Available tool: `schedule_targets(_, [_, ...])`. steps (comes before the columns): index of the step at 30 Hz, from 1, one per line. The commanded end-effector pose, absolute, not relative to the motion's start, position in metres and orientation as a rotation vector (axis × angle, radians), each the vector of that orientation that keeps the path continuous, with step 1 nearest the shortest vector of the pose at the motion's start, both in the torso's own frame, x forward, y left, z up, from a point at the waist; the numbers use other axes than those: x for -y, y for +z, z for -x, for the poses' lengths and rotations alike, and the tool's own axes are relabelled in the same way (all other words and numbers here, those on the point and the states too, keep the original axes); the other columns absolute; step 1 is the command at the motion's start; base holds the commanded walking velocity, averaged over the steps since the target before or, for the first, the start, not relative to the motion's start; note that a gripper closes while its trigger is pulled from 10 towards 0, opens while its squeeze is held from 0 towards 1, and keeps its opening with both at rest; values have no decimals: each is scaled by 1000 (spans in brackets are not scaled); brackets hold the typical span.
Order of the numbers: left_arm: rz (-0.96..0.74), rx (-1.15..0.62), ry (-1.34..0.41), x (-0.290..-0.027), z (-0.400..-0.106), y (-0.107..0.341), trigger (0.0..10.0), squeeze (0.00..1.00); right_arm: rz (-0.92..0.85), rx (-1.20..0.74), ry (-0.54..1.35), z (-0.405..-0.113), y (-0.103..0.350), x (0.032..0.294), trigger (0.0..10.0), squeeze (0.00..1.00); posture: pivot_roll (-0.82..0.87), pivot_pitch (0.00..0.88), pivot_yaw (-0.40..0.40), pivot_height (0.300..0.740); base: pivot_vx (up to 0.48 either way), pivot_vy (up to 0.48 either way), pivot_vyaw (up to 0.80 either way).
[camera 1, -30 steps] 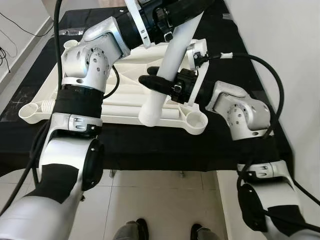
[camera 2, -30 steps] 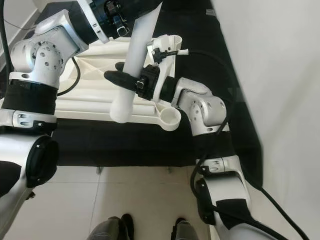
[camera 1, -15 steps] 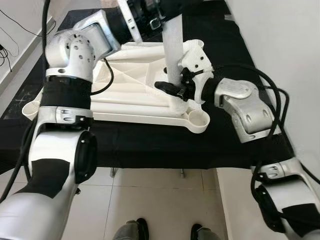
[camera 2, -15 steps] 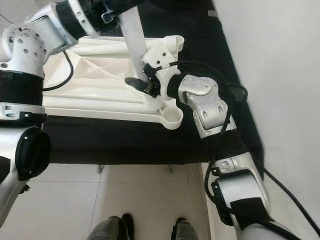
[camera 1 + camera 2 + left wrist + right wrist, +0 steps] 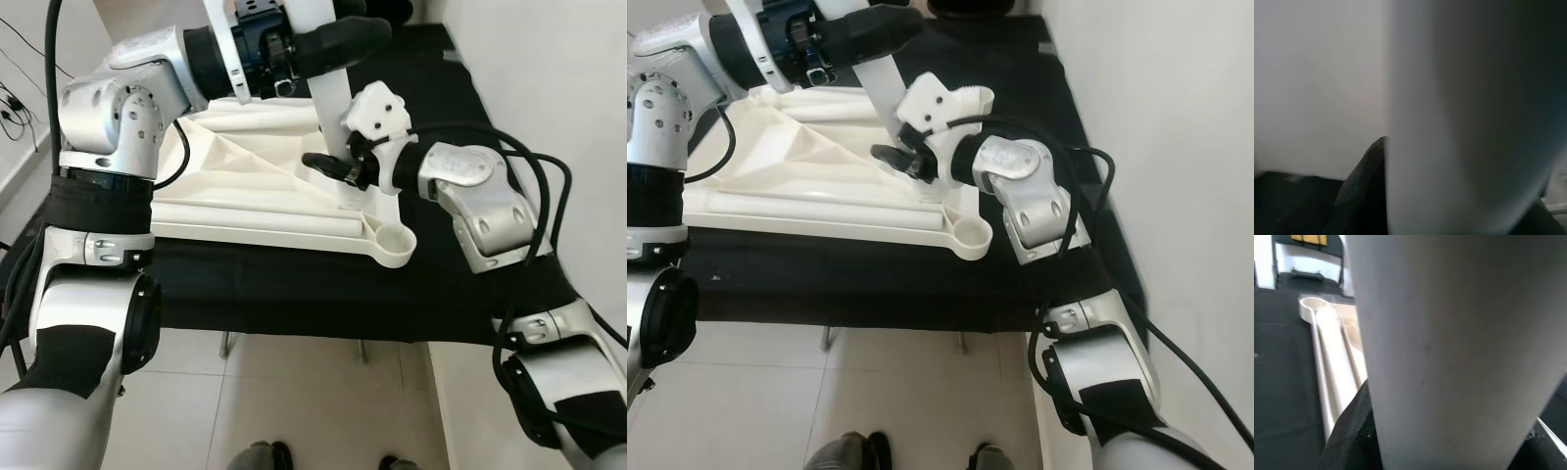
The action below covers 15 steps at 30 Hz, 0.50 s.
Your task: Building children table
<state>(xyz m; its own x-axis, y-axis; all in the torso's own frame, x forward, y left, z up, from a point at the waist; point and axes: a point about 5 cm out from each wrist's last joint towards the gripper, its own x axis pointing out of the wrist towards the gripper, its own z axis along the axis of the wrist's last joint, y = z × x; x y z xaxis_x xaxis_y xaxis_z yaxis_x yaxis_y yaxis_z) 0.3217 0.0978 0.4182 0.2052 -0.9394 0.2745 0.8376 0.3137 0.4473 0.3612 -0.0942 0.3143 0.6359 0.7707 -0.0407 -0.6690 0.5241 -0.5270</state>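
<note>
An upturned white children's table top (image 5: 245,186) lies on a black-covered surface (image 5: 294,289). A white tube-shaped table leg (image 5: 330,103) stands nearly upright over the top's near right part. My left gripper (image 5: 338,39) is shut on the leg high up, and its black finger (image 5: 1361,196) lies against the leg (image 5: 1464,117). Lower down, just above the table top, my right gripper (image 5: 328,164) is shut on the leg (image 5: 1449,357). The leg's foot is hidden behind the right gripper.
An open round leg socket (image 5: 397,242) sits at the top's near right corner, another socket (image 5: 1312,303) at the end of a rail. A white wall (image 5: 549,98) runs close on the right. Tiled floor (image 5: 294,401) lies below the black surface's front edge.
The leg swung from a slant to nearly upright, its lower end going from the top's front edge toward the near right corner. Both grippers kept their hold. The camera also shifted.
</note>
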Motion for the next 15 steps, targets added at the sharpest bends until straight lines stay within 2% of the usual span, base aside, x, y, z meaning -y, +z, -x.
schedule_targets(1, [-303,595,-1256,-95,-314,415,0,0,521,217,923,-357,321,82,0,0,-55,46,49,740,0,0,0])
schedule_targets(15, [-288,672,-1160,-109,-320,410,0,0,514,147,983,-350,316,83,0,0,-82,17,32,740,0,0,0])
